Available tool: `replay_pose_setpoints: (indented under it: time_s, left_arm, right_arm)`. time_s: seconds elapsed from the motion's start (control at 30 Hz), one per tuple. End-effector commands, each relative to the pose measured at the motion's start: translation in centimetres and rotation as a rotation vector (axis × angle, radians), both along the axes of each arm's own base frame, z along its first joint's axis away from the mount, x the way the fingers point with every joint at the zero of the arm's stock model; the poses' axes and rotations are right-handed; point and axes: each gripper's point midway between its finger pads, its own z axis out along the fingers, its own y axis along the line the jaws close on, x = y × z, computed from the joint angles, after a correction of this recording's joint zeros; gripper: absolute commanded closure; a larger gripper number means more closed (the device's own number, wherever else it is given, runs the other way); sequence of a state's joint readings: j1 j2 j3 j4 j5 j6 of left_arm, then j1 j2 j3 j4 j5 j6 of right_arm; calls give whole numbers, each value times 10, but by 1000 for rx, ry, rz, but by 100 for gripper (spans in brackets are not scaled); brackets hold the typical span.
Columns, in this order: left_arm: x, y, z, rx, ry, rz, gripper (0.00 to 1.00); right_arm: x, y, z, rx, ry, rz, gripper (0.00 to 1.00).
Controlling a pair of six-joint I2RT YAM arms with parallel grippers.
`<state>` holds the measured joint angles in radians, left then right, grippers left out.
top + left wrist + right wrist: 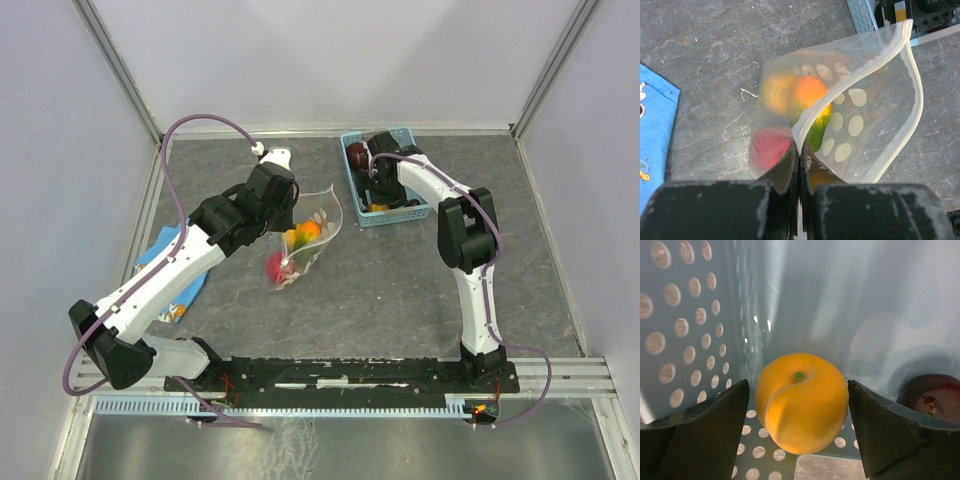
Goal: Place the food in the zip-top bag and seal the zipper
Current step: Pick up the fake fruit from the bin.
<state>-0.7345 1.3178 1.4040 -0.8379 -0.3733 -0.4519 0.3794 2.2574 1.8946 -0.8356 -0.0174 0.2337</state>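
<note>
L gripper [799, 152] is clamped shut on the rim of the zip-top bag [335, 205], mid-table, zipper [918, 100] gaping apart. Red, orange, yellow, green food [810, 90] sits inside. At 1 o'clock from the bag, R gripper [798, 387] is down in the blue basket [415, 212], jaws wide open either side of a yellow fruit [801, 407].

top: high overview | left wrist: close above bag [865, 100] | right wrist: inside basket [690, 315]
</note>
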Motion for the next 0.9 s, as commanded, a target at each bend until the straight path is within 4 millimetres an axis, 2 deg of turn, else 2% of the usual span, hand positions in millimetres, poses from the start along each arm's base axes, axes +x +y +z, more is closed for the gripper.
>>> replay_pose_setpoints:
  time_s: [0.0, 0.17, 0.37, 0.67, 0.87]
  left_arm:
    - [7, 2, 16, -4, -54, 4, 97]
    - [6, 2, 17, -8, -53, 4, 97]
    - [5, 2, 17, -10, -53, 2, 97]
    - [5, 0, 20, -22, -59, -6, 97]
    - [4, -1, 22, -33, -57, -14, 97]
  right_arm:
    - [7, 3, 4, 3, -16, 32, 14]
    - [6, 1, 6, 1, -25, 31, 21]
    - [9, -2, 32, -1, -84, 14, 31]
    - [1, -8, 103, 47, -215, -17, 39]
    - [-19, -3, 157, 126, -290, -37, 41]
